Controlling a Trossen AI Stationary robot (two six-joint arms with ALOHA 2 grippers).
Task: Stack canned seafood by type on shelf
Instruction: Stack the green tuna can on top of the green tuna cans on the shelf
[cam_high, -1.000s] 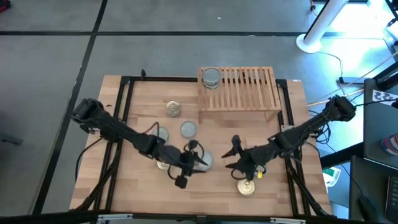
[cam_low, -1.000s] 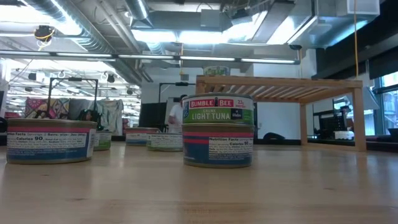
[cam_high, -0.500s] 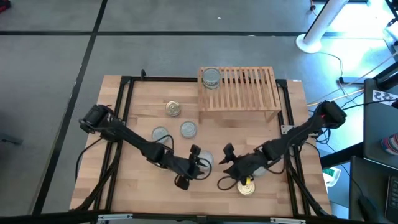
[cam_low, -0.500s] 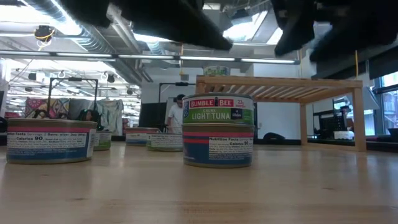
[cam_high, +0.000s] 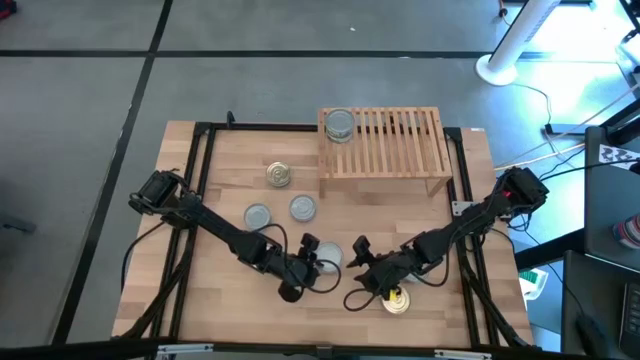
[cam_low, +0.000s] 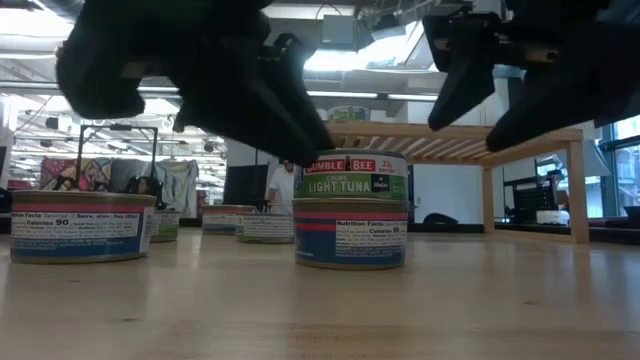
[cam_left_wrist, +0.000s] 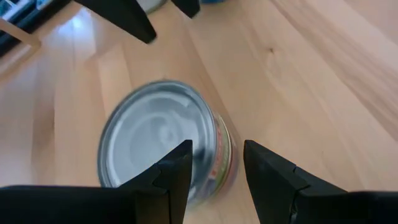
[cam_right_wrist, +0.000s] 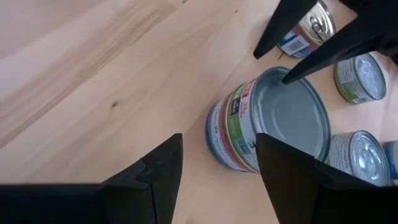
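A stack of two tins of canned seafood (cam_high: 326, 257) stands on the table near the front; the top tin (cam_left_wrist: 158, 140) has a silver lid. My left gripper (cam_left_wrist: 214, 165) is open and comes at that tin from the left. One finger is over its lid and the other outside its wall. My right gripper (cam_right_wrist: 214, 165) is open and hangs just to the right of the stack (cam_right_wrist: 273, 124), touching nothing. One silver tin (cam_high: 340, 124) sits on the shelf (cam_high: 390, 142). My left gripper slants down over the top tin's rim (cam_left_wrist: 217, 146). One fingertip (cam_right_wrist: 287, 78) stands at the lid and the other (cam_right_wrist: 258, 51) stands outside the wall. I cannot tell whether either touches the tin.
Loose tins stand on the table: two silver ones (cam_high: 257, 215) (cam_high: 302, 207), a gold one (cam_high: 279, 175) farther back, and a gold one (cam_high: 396, 301) at the front under my right arm. Another tin (cam_low: 80, 227) stands near the left in the low view.
Both grippers have come down toward the stack of two tins, the left from the left and the right from the right. The left has also tipped and rolled. The tins have kept still.
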